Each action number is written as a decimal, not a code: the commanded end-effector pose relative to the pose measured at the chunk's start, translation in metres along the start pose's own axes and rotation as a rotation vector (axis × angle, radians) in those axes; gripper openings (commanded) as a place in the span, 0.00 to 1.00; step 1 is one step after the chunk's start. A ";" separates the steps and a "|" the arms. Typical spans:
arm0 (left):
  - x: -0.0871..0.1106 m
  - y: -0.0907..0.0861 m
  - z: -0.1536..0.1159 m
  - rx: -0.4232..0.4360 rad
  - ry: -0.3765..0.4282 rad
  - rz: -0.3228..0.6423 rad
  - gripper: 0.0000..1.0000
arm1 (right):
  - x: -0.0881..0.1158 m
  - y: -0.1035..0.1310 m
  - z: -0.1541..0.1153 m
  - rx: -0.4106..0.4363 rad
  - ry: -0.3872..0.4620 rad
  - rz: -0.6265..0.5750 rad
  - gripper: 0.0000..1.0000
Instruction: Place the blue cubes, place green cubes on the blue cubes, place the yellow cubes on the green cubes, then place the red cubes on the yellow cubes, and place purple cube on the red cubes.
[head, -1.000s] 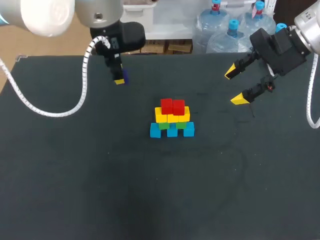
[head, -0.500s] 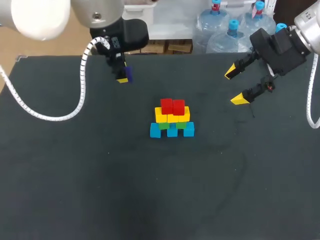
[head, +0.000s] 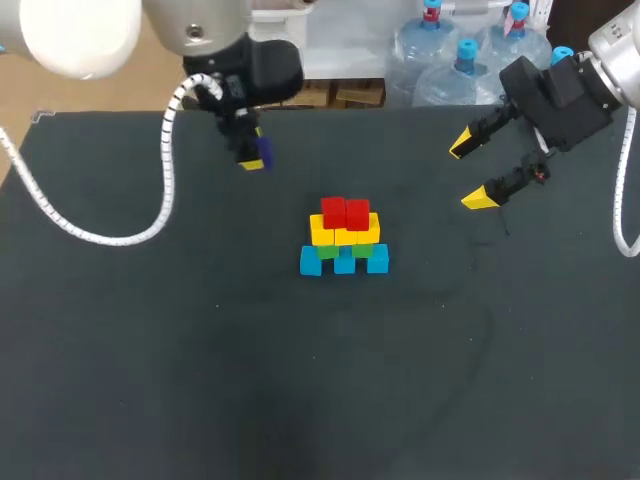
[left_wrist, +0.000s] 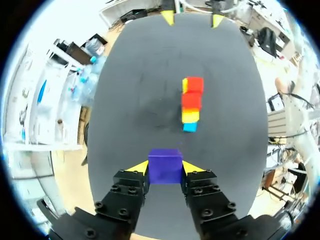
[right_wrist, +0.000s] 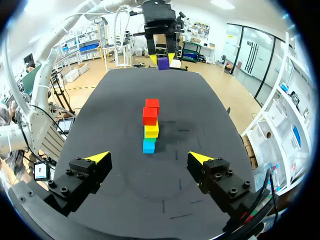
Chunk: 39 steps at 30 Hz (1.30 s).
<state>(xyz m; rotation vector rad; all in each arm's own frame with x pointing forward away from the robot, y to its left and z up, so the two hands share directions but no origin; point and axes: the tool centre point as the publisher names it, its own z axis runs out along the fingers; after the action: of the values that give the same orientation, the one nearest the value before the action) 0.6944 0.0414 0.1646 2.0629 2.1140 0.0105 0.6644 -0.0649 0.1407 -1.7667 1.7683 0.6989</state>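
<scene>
In the head view, the left gripper (head: 250, 160), with the purple cube (head: 262, 152) pinched in it, has been carried slightly toward the stack (head: 344, 238). The right gripper (head: 478, 172) is left unmoved, spread wide. The final placement on the red cubes (head: 345, 212) is judged under way. In the left wrist view, the cube is clamped between both yellow tips, with nothing seen between it and the stack. In the right wrist view, the spread fingers are held well back from the stack over the counter (right_wrist: 210, 115).
</scene>
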 end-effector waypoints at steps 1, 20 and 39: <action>-0.040 0.010 -0.007 0.034 0.050 0.039 0.00 | 0.000 0.001 0.000 0.002 0.000 0.000 1.00; -0.091 -0.025 0.002 0.150 0.070 0.063 0.00 | 0.000 0.001 0.000 0.002 0.000 0.000 1.00; -0.101 -0.064 0.019 0.126 0.046 -0.017 0.00 | 0.000 0.001 0.000 0.002 0.000 0.000 1.00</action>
<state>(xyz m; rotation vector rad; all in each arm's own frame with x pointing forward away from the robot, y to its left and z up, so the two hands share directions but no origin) 0.6401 -0.0681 0.1520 2.1486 2.2239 -0.0860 0.6644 -0.0650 0.1407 -1.7665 1.7684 0.6989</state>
